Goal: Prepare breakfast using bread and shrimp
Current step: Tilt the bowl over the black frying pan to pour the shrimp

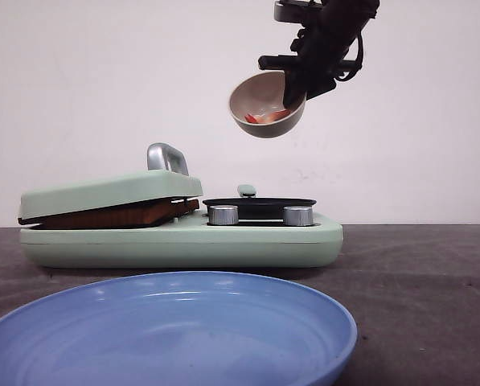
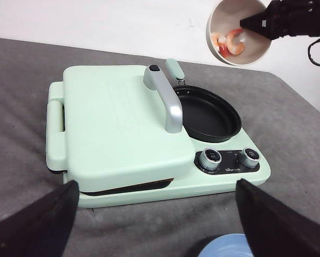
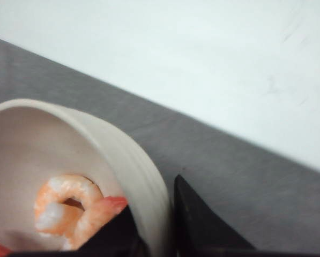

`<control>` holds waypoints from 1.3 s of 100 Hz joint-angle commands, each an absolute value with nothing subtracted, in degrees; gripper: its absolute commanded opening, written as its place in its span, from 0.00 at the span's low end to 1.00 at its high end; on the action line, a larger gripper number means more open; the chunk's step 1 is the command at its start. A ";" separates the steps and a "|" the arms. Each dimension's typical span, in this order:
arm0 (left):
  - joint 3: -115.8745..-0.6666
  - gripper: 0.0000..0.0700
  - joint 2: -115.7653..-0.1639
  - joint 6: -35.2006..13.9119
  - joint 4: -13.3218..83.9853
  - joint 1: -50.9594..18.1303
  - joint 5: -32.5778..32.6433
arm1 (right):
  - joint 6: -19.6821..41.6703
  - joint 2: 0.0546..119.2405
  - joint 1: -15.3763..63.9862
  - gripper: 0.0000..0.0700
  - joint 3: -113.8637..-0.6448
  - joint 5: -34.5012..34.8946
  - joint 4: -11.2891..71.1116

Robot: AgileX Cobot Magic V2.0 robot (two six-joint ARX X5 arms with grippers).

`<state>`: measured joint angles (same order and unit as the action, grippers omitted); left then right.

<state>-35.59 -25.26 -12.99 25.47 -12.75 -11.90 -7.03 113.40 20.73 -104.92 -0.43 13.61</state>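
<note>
High above the round black frying pan (image 2: 210, 113), the right gripper (image 1: 297, 80) holds a small beige ceramic bowl (image 1: 265, 106) in the air, tilted so that its mouth faces the left side of the table. Its two black fingers (image 3: 194, 219) are pinched on the bowl's rim, one inside the wall and one outside. Pink-orange curled shrimp (image 3: 68, 209) lie at the low part of the bowl, next to the inner finger.

Below sits a pale green breakfast machine (image 1: 223, 241) on the dark grey cloth-covered table (image 1: 416, 289). Its flat green lid (image 2: 117, 118) with a silver handle (image 2: 165, 96) is lowered over the left half, and a brown crust edge of bread (image 1: 119, 215) shows in the gap under the lid. Two silver-grey round knobs (image 1: 260, 215) stand on the front of the right half, just in front of the pan.

A wide blue plate (image 1: 175, 354) rests nearest the camera in the front view, in front of the machine.

The left gripper (image 2: 154, 225) hangs well away from the machine with its dark fingers spread wide apart, holding nothing
</note>
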 commanded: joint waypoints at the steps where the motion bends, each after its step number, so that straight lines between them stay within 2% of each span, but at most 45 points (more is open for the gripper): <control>1: -35.81 0.74 -25.36 -11.92 25.10 -12.75 -11.90 | -13.67 114.78 21.58 0.00 -106.56 -2.11 11.70; 59: -35.81 0.73 -25.36 -8.14 27.53 -12.75 -11.86 | -39.92 114.78 27.68 0.00 -106.43 -12.99 1.61; 73: -35.81 0.73 -25.36 -7.90 27.53 -12.75 -11.86 | -43.51 114.78 28.53 0.00 -105.47 -14.02 0.38; 115: -35.81 0.73 -25.36 -4.91 28.36 -12.78 -11.94 | -56.55 114.76 31.40 0.00 -99.44 -23.73 -14.52; 130: -35.81 0.73 -25.36 -3.66 28.93 -12.78 -12.08 | -56.77 114.74 31.94 0.00 -98.65 -25.71 -17.06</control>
<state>-35.59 -25.26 -5.19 29.26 -12.75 -11.97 -55.81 113.43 31.14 -98.04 -24.60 -15.22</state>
